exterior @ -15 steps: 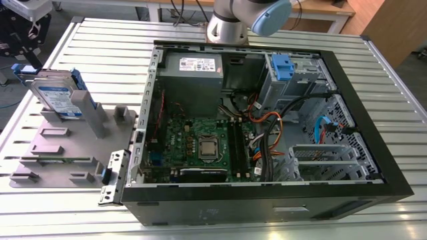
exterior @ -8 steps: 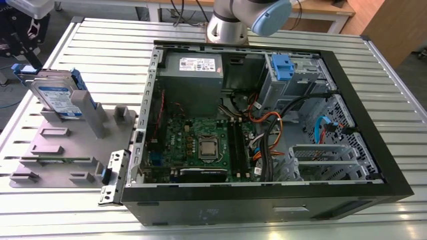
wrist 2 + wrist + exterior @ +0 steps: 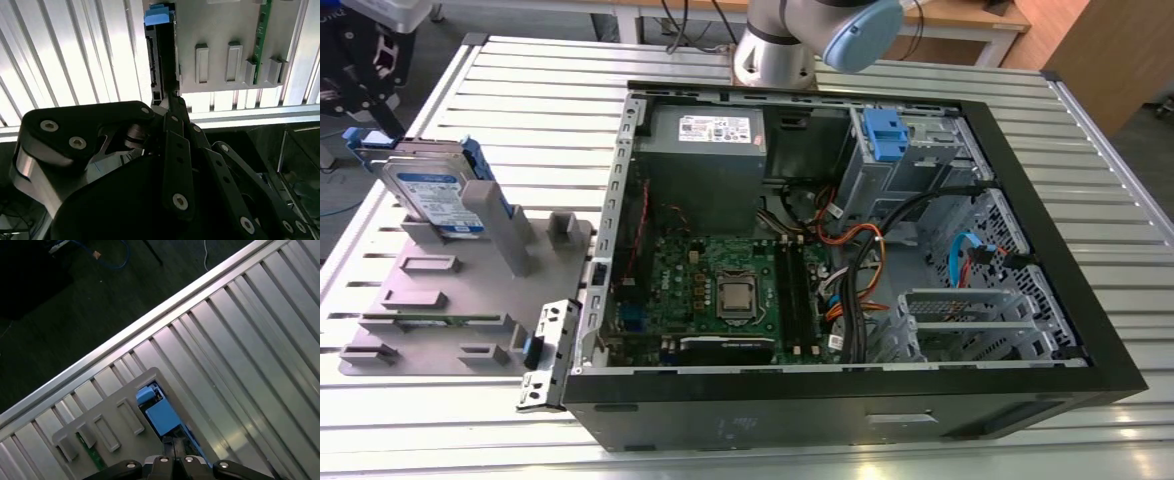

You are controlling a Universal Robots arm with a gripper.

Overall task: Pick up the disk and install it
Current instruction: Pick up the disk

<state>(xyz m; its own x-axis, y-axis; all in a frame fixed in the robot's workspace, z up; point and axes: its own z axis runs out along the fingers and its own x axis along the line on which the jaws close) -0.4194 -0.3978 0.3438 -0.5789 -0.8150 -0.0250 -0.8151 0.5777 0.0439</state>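
Observation:
The disk (image 3: 435,194) stands upright in a slot at the far corner of a grey fixture plate (image 3: 447,300), on the exterior view's left. Its white-and-blue label faces the camera and blue plastic edges it. In both wrist views I look down on the disk edge-on (image 3: 161,60), with its blue bracket (image 3: 161,417) uppermost. My gripper (image 3: 173,444) hangs above that edge, clear of it. Its black fingers (image 3: 174,107) lie close together and hold nothing.
An open black computer case (image 3: 1107,385) lies on the slatted metal table (image 3: 520,80), with a grey power supply (image 3: 707,135), a motherboard (image 3: 720,295) and a drive cage with a blue tab (image 3: 887,135) inside. A green memory stick (image 3: 263,40) sits in the fixture plate.

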